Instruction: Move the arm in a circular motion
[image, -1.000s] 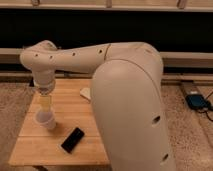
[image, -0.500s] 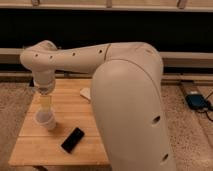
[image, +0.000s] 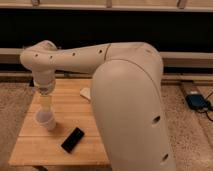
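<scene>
Tool (image: 45, 107) hangs straight down from the arm's (image: 125, 100) far end, well above the table's (image: 75, 102) left side; clenched or released, I cannot tell. The arm stretches leftward across the view. A dark slab (image: 73, 139) lies near, right of the tool.

counter: light wood planks (image: 65, 115)
on it: white cup (image: 46, 121), black phone-looking slab (image: 73, 139)
claw: (image: 45, 106) right over the cup
</scene>
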